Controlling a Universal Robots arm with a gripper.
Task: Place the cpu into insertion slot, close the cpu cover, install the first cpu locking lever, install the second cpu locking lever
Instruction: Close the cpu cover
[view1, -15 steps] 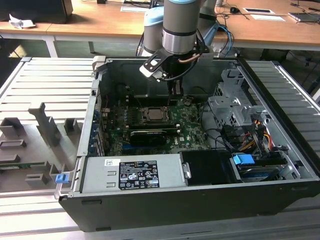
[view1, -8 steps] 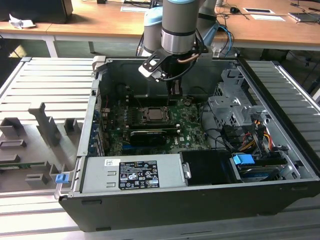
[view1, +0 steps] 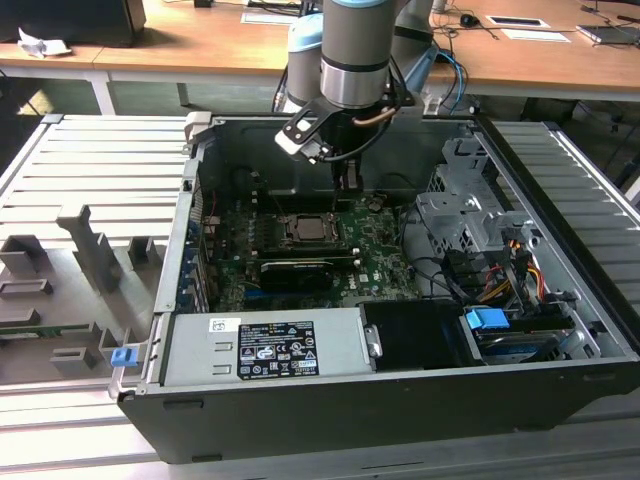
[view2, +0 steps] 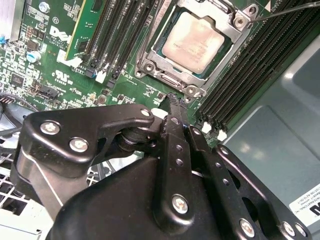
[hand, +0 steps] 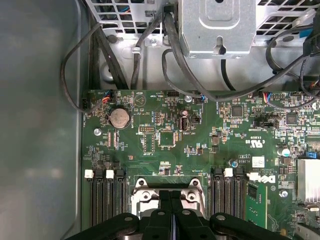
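Observation:
The cpu (view2: 195, 42), with its dull silver top, lies in the insertion slot (view1: 312, 228) on the green board. The cpu cover (view2: 239, 31), a silver frame, lies flat around it, and the chip shows through its opening. A thin metal lever rod (view2: 285, 10) runs off from one corner of the socket. My gripper (view2: 173, 98) hangs just above the board beside the socket rim. Its black fingers are pressed together and hold nothing. In the first wrist view the shut fingertips (hand: 170, 196) hide part of the socket frame (hand: 145, 192). In the exterior view the gripper (view1: 345, 183) hangs over the board behind the socket.
The computer case (view1: 330, 420) lies open on a ribbed metal table. Memory slots (view2: 260, 75) flank the socket on both sides. A long black card (view1: 298, 270) sits in front of the socket. The grey labelled power supply (view1: 270, 345) is at the front, and the drive cage with cables (view1: 480, 235) is on the exterior view's right.

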